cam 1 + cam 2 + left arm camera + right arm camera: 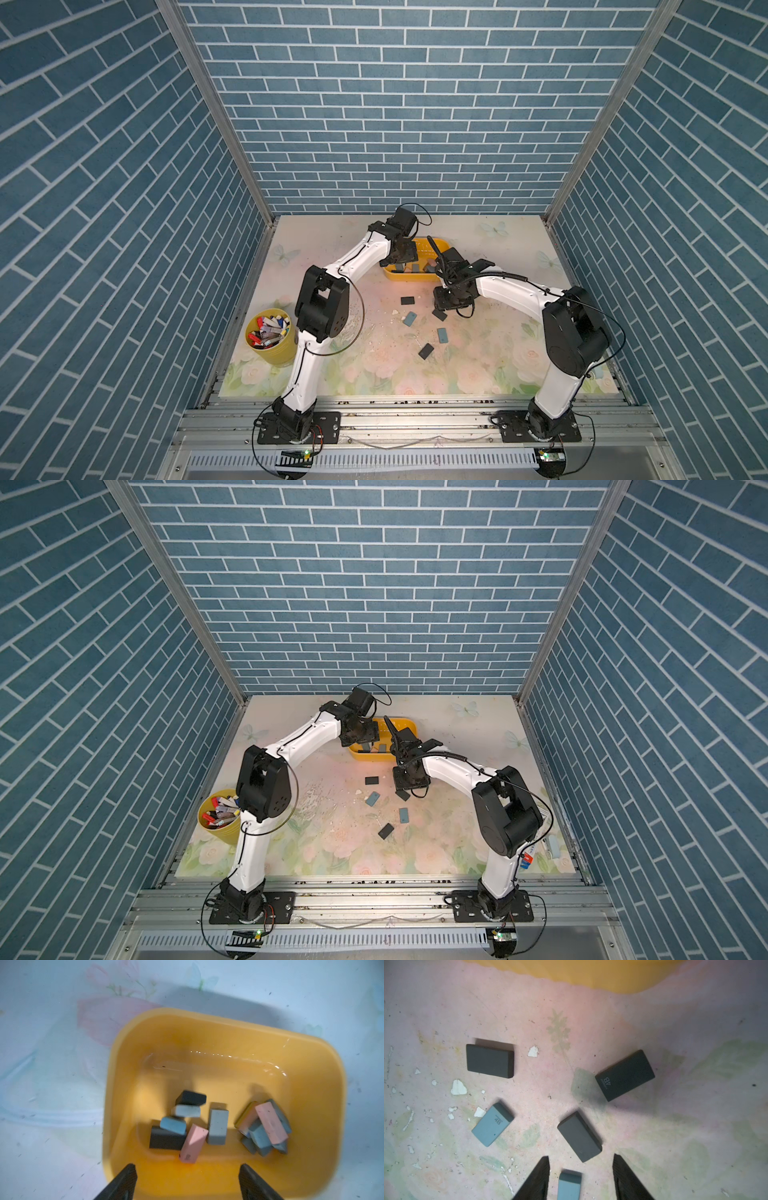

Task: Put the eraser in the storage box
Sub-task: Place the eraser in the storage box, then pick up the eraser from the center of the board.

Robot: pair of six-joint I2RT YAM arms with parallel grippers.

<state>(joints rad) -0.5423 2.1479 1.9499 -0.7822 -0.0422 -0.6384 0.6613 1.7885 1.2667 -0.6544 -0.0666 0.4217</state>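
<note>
The yellow storage box (409, 277) stands at the back middle of the mat and holds several pink, blue, grey and black erasers. My left gripper (187, 1164) hangs open over its near wall, fingers wide apart and empty; a pink eraser (193, 1144) lies just beyond them inside the box (207, 1016). My right gripper (581, 1156) is open above the mat in front of the box. A blue eraser (569, 1185) lies on the mat between its fingers, untouched, with a black eraser (579, 1139) just ahead.
More erasers lie loose on the mat: a black one (409, 300), a blue one (409, 318) and another black one (426, 351). A round yellow cup of pens (272, 332) stands at the left edge. White crumbs dot the mat.
</note>
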